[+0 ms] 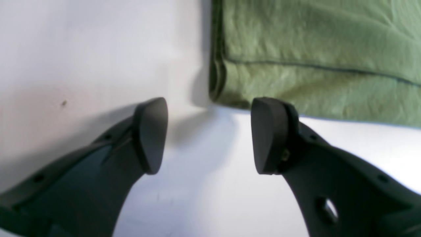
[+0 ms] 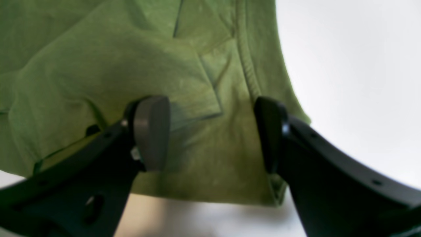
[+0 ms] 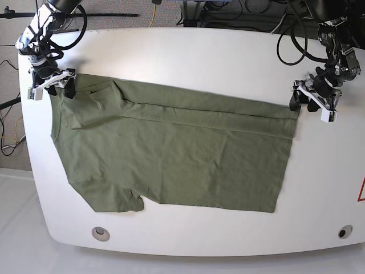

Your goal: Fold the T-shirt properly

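The olive-green T-shirt point(image 3: 171, 154) lies flat on the white table point(image 3: 199, 57), with a strip along its far edge folded over. My left gripper point(image 3: 301, 101) is open and empty at the shirt's far right corner. In the left wrist view the left gripper point(image 1: 210, 135) hovers over bare table just short of the hemmed corner point(image 1: 312, 59). My right gripper point(image 3: 61, 89) is open at the far left corner. In the right wrist view the right gripper point(image 2: 212, 133) is spread over the cloth point(image 2: 98, 65) near its edge, holding nothing.
The table has two small round holes near its front edge, one at the left point(image 3: 101, 232) and one at the right point(image 3: 342, 232). Cables point(image 3: 171, 11) lie behind the table. One sleeve point(image 3: 122, 202) sticks out at the front left.
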Robot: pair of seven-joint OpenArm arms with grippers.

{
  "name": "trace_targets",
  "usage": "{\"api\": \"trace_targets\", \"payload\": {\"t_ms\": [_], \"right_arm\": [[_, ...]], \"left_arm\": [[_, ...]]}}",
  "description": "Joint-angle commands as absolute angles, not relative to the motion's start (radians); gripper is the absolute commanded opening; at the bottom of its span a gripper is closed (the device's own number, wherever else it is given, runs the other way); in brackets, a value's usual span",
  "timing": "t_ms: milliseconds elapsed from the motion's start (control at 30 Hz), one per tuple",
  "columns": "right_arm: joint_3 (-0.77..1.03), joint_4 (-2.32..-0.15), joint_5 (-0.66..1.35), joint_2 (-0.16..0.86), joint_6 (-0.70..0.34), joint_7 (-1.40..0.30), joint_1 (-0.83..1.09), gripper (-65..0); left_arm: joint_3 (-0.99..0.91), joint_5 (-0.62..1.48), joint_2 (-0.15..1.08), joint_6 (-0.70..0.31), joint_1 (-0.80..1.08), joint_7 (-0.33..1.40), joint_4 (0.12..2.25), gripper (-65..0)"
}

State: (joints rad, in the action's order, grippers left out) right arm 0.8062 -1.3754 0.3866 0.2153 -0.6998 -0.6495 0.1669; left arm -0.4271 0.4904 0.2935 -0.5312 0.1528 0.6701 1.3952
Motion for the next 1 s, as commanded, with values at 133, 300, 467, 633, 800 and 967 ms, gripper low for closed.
{"api": "trace_targets", "payload": {"t_ms": [133, 300, 467, 633, 800, 967], "right_arm": [[0.819, -1.391, 0.374, 0.231, -0.698, -0.645, 0.165, -27.4], [0.813, -1.387, 0.377, 0.227, -0.698, -0.646, 0.159, -27.5], [0.812, -1.383, 0.377, 0.226, -0.698, -0.646, 0.157, -27.0], [0.814, -1.379, 0.371, 0.225, -0.698, -0.646, 0.159, -26.6], [0.815, -1.379, 0.368, 0.225, -0.698, -0.647, 0.158, -26.6], [0.817, -1.387, 0.374, 0.224, -0.698, -0.649, 0.159, -26.7]], "left_arm": [[-0.432, 0.493, 0.308, -0.531, 0.147, 0.665, 1.393, -27.1], [-0.438, 0.495, 0.311, -0.531, 0.137, 0.645, 1.358, -26.9], [-0.438, 0.493, 0.311, -0.531, 0.132, 0.644, 1.351, -27.0], [-0.433, 0.498, 0.311, -0.535, 0.132, 0.637, 1.373, -26.9], [-0.420, 0.497, 0.311, -0.536, 0.128, 0.639, 1.375, -26.9], [-0.384, 0.496, 0.314, -0.535, 0.104, 0.634, 1.363, -26.5]]}}
